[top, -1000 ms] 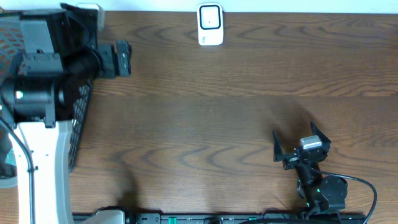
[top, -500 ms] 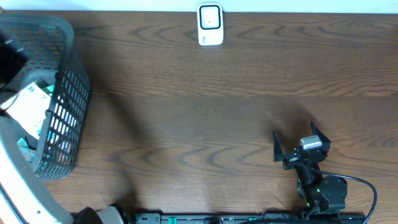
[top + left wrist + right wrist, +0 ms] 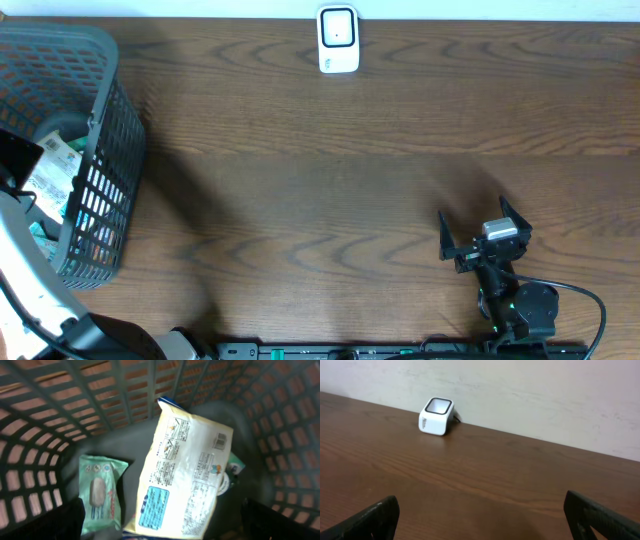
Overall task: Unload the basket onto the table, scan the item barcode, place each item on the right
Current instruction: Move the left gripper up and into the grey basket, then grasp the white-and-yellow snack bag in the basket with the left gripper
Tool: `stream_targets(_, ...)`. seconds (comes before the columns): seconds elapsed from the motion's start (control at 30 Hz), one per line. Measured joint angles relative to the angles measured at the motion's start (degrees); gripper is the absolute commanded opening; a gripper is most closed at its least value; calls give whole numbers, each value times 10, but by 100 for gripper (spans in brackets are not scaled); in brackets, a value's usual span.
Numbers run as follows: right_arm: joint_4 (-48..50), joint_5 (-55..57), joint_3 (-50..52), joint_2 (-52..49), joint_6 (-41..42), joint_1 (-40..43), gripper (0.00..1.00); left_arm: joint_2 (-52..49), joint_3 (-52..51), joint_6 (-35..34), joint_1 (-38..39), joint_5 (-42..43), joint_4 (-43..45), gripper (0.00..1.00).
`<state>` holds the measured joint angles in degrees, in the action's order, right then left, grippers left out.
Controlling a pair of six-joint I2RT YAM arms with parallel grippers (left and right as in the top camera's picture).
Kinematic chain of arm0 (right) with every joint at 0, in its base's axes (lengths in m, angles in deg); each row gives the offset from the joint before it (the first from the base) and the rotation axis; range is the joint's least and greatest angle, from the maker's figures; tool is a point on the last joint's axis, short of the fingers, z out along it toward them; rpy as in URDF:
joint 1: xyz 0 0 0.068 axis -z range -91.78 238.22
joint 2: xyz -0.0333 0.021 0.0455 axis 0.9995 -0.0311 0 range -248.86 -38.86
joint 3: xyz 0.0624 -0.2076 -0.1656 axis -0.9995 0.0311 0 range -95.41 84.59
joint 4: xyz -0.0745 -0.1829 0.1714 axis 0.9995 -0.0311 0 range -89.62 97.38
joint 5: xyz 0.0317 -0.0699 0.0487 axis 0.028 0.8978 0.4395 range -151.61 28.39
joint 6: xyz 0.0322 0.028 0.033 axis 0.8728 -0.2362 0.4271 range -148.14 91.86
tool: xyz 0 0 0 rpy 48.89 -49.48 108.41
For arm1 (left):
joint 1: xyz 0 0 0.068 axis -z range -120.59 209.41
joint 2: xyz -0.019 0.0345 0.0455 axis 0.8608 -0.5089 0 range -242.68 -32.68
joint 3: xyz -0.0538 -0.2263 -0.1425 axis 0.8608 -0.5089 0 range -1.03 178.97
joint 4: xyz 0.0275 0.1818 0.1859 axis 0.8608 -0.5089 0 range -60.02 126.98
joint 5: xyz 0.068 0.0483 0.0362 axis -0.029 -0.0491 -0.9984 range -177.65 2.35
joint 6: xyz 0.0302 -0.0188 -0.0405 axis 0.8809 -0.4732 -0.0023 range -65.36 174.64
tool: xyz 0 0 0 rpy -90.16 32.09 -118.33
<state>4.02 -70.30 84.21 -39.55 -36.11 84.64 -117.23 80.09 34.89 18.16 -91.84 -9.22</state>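
Left jaws and right jaws wide open, empty; cream pouch (image 3: 185, 472) in basket (image 3: 108, 150)

A second ago the left arm (image 3: 25, 268) sprawled over the table's far left corner and hid the basket (image 3: 103, 150) almost entirely, its dark end jutting out over the wood. It has since swung off toward the left edge, leaving the basket uncovered. The pale packet (image 3: 55, 165) inside has come into sight, now partly covered again by the arm's black end.
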Motion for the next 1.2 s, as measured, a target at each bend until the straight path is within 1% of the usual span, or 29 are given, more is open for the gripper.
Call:
stream_targets(0.37, 0, 0, 0, 0, 0, 0, 99, -57, -56, 77, -25, 64, 60, 97)
stream_targets(0.6, 0, 0, 0, 0, 0, 0, 99, -61, -133, 106, -28, 90, 147, 97)
stream_targets(0.73, 0, 0, 0, 0, 0, 0, 99, -62, -167, 111, -39, 111, 186, 97)
stream_targets(0.83, 0, 0, 0, 0, 0, 0, 99, -73, -178, 113, -51, 118, 196, 97)
stream_targets(0.97, 0, 0, 0, 0, 0, 0, 99, -103, -179, 113, -60, 120, 208, 97)
stream_targets(1.2, 0, 0, 0, 0, 0, 0, 99, -166, -179, 125, -61, 166, 240, 97)
